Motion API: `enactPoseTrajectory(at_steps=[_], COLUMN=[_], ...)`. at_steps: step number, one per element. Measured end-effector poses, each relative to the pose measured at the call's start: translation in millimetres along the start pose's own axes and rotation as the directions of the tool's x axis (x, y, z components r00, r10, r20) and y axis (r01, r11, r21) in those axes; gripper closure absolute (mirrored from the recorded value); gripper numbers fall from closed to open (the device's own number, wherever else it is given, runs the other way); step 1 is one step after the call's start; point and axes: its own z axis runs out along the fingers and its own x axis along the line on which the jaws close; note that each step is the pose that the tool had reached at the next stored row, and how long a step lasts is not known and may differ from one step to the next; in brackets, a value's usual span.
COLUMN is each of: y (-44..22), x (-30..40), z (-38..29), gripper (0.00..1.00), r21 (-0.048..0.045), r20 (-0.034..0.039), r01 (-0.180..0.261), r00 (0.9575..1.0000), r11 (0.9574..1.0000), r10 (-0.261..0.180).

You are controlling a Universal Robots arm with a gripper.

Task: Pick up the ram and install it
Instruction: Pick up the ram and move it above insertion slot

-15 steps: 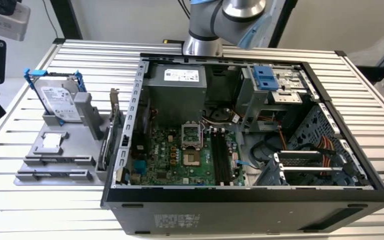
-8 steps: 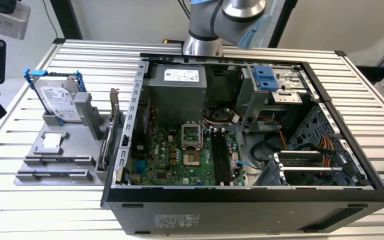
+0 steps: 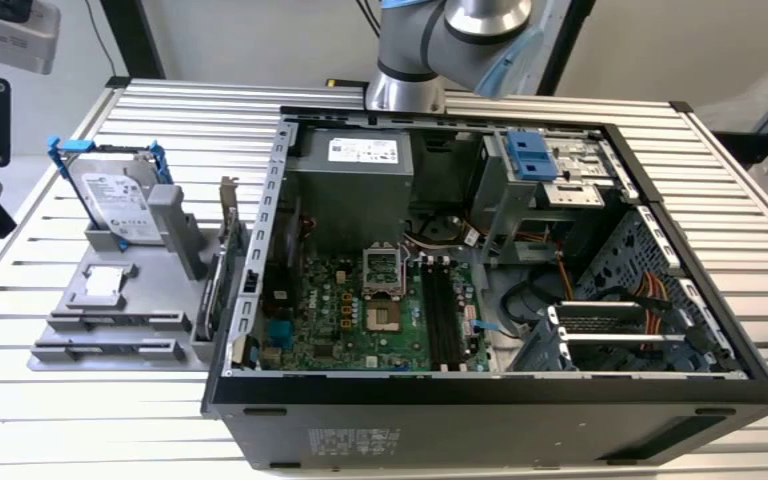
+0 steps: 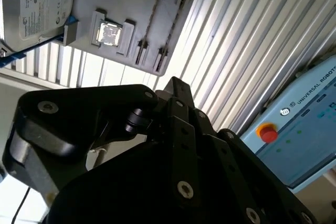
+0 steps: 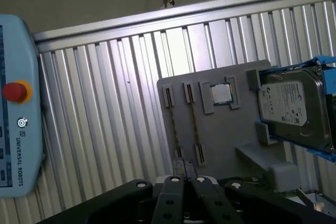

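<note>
My gripper hangs high over the grey parts fixture, its black fingers drawn together to a point with nothing seen between them. Two long slots on the fixture show as thin dark lines, and I cannot tell whether the ram stands in them. In the exterior view those slots look grey. The open computer case holds the motherboard, with its dark memory slots beside the processor socket.
A silver hard drive with blue handles stands at the back of the fixture, a small square chip lies in the middle, and a card with a metal bracket leans by the case. A pendant lies on the slatted table. The arm's base stands behind the case.
</note>
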Motion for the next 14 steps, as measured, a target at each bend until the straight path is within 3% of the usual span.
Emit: enactPoseTrajectory(at_steps=[8,14], y=[0.0,0.0], x=[0.1,0.0], z=[0.1,0.0], gripper=[1.0,1.0], r21=[0.0006,-0.001], r20=[-0.0011,-0.0026], r01=[0.057,0.109], r00=[0.9984,0.9941], r11=[0.9984,0.9941], r10=[-0.057,-0.109])
